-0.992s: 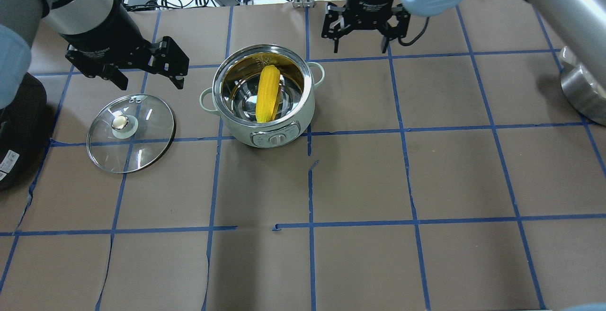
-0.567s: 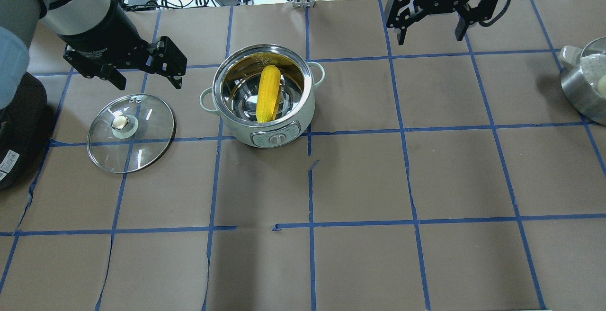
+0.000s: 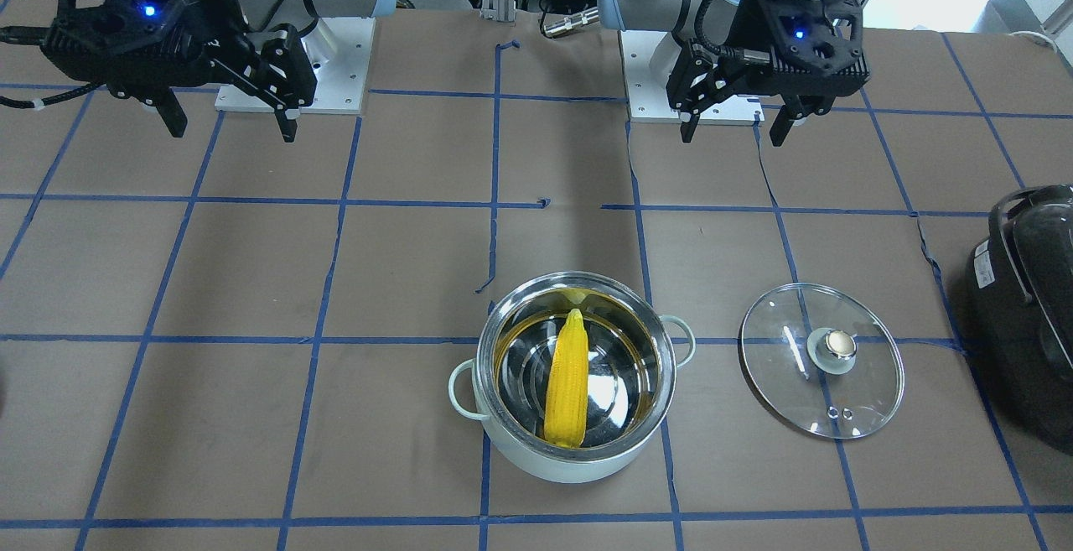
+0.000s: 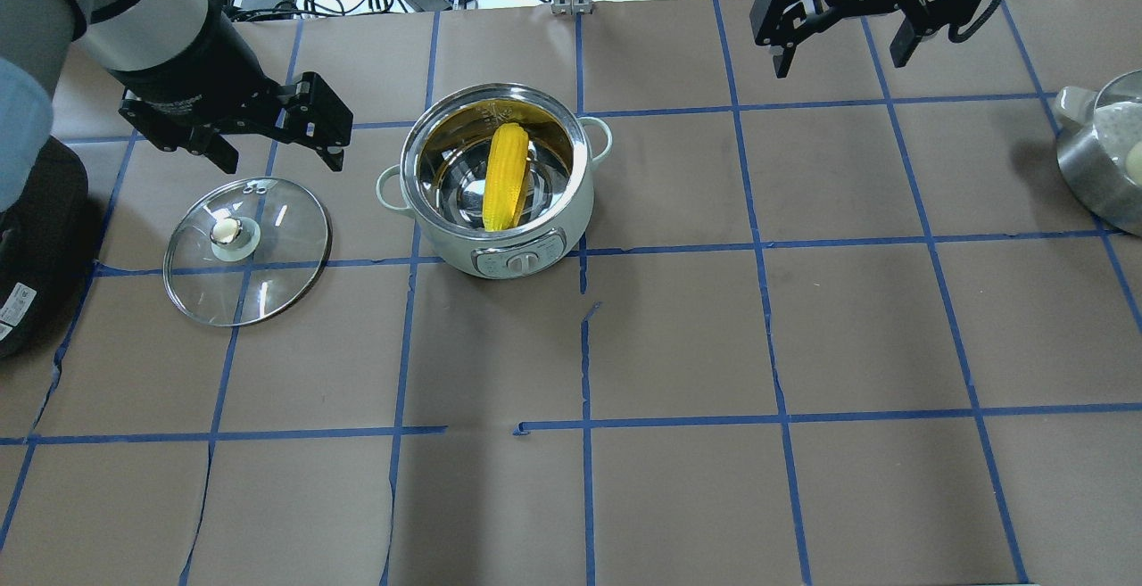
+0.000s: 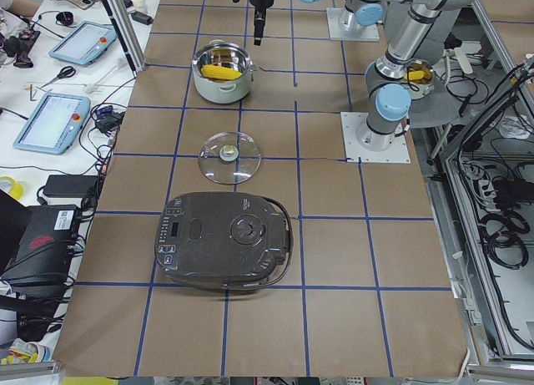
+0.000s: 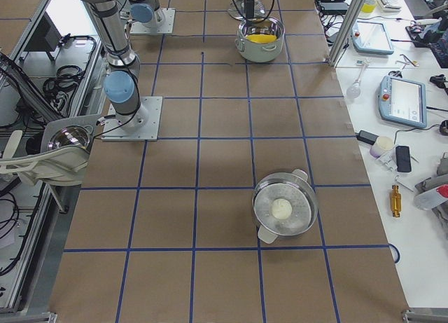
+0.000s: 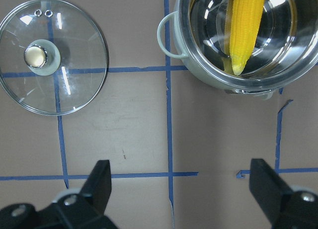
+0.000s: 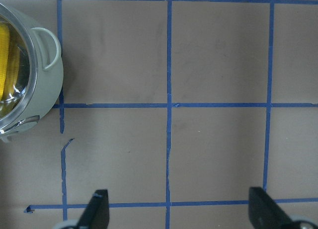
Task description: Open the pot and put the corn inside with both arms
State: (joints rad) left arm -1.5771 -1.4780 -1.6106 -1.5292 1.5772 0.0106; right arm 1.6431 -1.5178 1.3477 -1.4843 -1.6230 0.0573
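Observation:
The mint-green pot stands open at the table's middle back. The yellow corn lies inside it, leaning against the steel wall. The glass lid lies flat on the table to the pot's left. My left gripper is open and empty, hovering high above the table. My right gripper is open and empty, well to the right of the pot near the back edge. The front view shows the pot, the corn and the lid. The left wrist view shows the corn in the pot.
A large black appliance sits at the far left edge. A steel pot with a white ball in it sits at the far right edge. Cables and devices lie beyond the table's back edge.
My right gripper has moved right and away from the pot, from just behind it to the back right. The left gripper, pot, corn and lid have stayed put.

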